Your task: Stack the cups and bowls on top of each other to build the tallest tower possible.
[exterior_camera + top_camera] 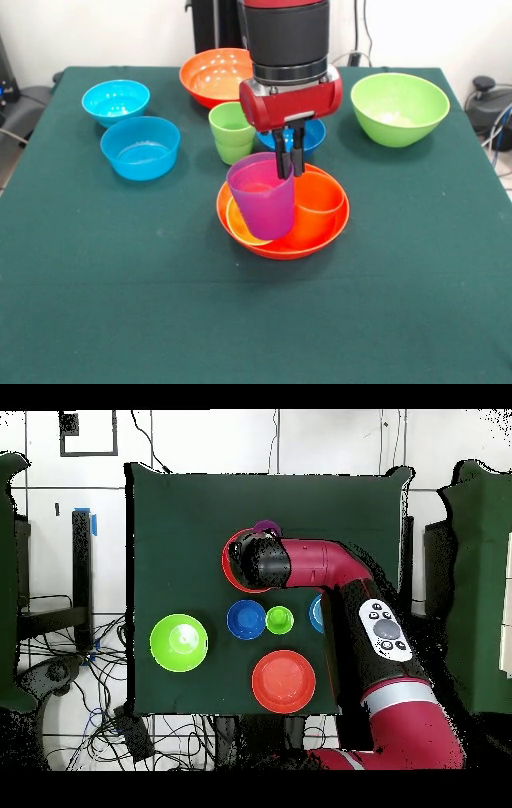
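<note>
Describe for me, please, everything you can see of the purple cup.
The purple cup is a smooth, slightly see-through plastic tumbler, wider at the mouth than at the base. It is tilted, mouth up, with its lower part inside the orange bowl, in front of a yellow cup there and beside an orange cup. The pincer is shut on its rim. From overhead only a purple sliver shows beyond the arm.
</note>
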Action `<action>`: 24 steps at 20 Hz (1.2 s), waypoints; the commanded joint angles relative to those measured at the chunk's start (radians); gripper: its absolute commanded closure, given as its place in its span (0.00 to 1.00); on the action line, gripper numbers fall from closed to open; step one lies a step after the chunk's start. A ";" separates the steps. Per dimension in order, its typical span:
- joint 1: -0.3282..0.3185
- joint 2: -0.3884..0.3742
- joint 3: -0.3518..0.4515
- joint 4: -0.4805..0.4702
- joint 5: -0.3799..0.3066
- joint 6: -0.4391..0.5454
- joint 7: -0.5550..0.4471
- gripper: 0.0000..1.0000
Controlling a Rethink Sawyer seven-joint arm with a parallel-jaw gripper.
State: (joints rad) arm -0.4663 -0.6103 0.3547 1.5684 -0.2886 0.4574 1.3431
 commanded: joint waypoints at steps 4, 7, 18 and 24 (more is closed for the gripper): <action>0.013 0.056 0.010 -0.015 -0.005 0.014 0.093 1.00; 0.011 0.057 0.012 -0.014 -0.004 0.013 0.092 1.00; 0.033 0.040 -0.028 -0.021 -0.013 0.019 0.119 1.00; 0.056 0.026 -0.068 -0.025 -0.014 0.027 0.139 1.00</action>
State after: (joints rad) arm -0.4470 -0.6117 0.3209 1.5684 -0.2886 0.4574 1.3431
